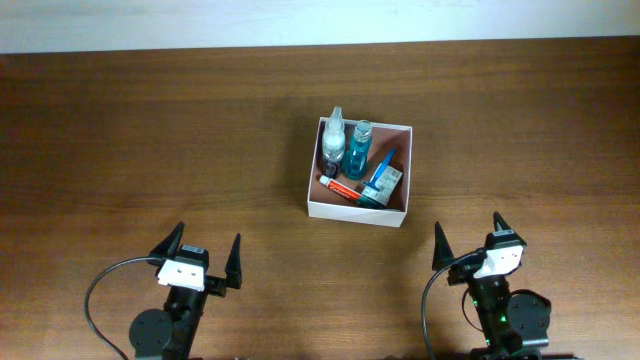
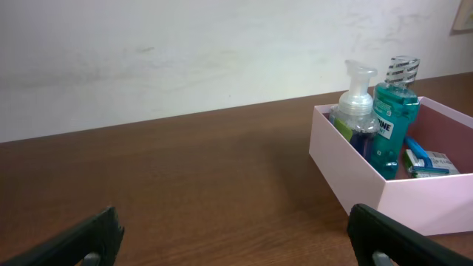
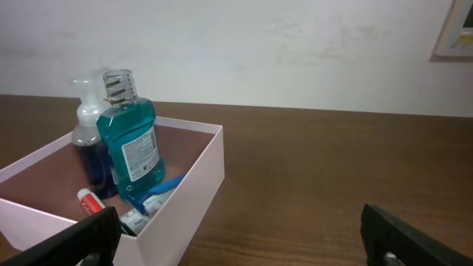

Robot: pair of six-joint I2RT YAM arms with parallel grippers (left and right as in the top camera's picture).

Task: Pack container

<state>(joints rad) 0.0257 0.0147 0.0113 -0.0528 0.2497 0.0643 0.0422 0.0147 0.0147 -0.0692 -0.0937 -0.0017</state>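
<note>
The container [image 1: 352,214], a square white-walled box with a reddish-brown inside, sits at the table's middle. It holds a foam pump bottle [image 1: 333,140], a teal mouthwash bottle [image 1: 359,150], a red-and-white tube [image 1: 342,188], a blue toothbrush [image 1: 384,161] and a small green-and-white carton [image 1: 385,185]. The container also shows in the left wrist view [image 2: 355,174] and the right wrist view [image 3: 194,188]. My left gripper [image 1: 203,258] is open and empty near the front edge, left of the container. My right gripper [image 1: 468,243] is open and empty, front right of it.
The wooden table [image 1: 150,150] runs to a white wall [image 2: 185,52] at the back. A framed picture's corner [image 3: 454,33] hangs on the wall at right.
</note>
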